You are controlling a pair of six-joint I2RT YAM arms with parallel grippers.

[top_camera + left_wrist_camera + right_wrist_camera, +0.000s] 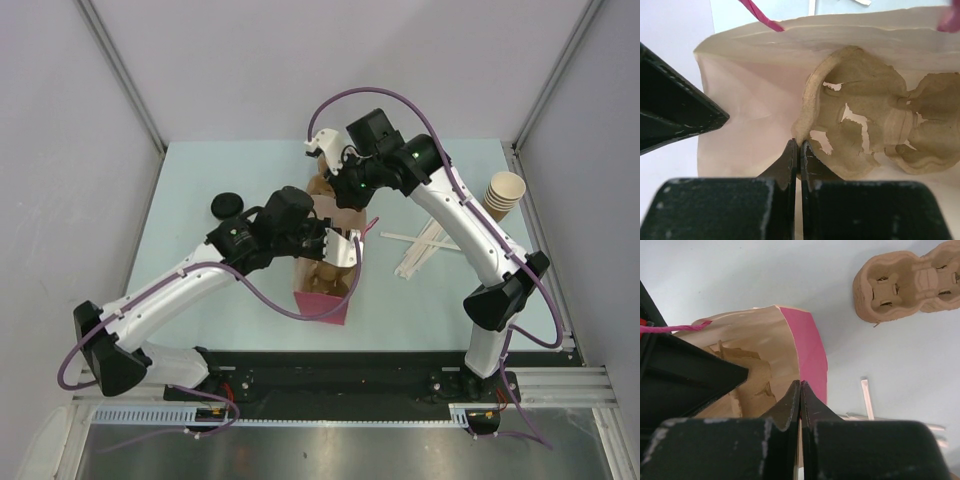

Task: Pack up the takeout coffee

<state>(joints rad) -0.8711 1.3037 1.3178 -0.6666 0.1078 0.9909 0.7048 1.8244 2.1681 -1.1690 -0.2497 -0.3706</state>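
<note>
The pink paper bag [325,300] stands open at the table's middle. A brown pulp cup carrier [865,125] sits inside it. My left gripper [800,145] reaches into the bag mouth and is shut on the carrier's near edge; it also shows in the top view [322,245]. My right gripper [800,385] is shut on the bag's rim, where the pink outside [810,350] meets the pale inside. A round black lid [228,206], seemingly the takeout coffee's top, stands on the table left of the bag, apart from both grippers. The cup under it is hidden.
A second pulp carrier [905,282] lies on the table behind the bag. A stack of pale beige lidless cups [505,192] lies at the right edge. Wooden stirrers [420,245] lie right of the bag. Grey walls close in three sides.
</note>
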